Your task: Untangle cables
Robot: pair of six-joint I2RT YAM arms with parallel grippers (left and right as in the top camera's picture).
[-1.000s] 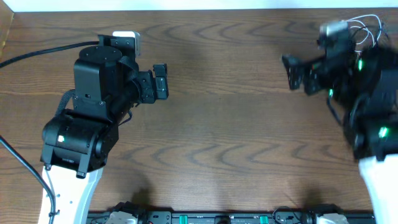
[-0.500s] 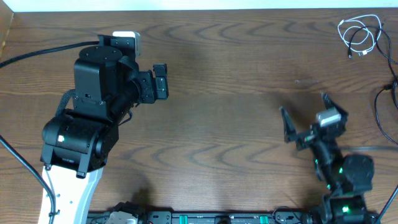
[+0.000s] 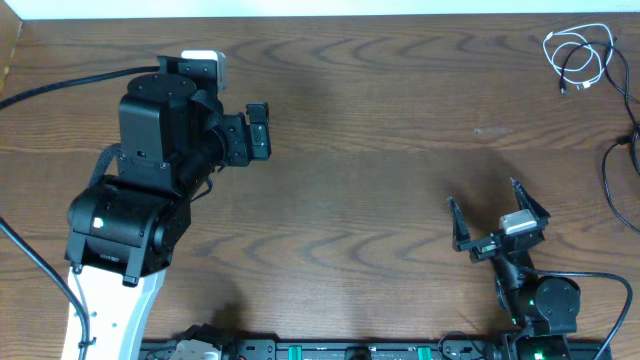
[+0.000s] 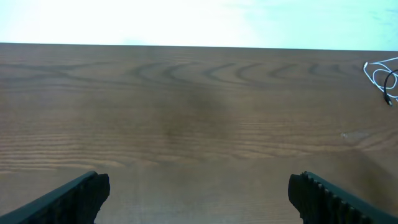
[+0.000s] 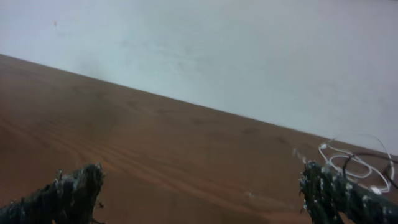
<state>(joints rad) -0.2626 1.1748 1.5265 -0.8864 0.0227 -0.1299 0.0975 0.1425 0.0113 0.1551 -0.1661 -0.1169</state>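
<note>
The cables (image 3: 577, 56), a white cord and a black cord looped together, lie at the table's far right corner. They also show at the right edge of the left wrist view (image 4: 384, 77) and low right in the right wrist view (image 5: 357, 165). My right gripper (image 3: 492, 220) is open and empty near the front right of the table, far from the cables. My left gripper (image 3: 258, 131) is open and empty over the left part of the table.
A thick black robot wire (image 3: 612, 180) runs along the right table edge. Another black wire (image 3: 60, 88) leads off the left side. A rail with fittings (image 3: 330, 350) lines the front edge. The wooden table (image 3: 360, 150) ends at a white wall at the back.
My right arm pulled back from the cables at the far right corner to the front right of the table, leaving the cables lying there. The left arm has not moved.
</note>
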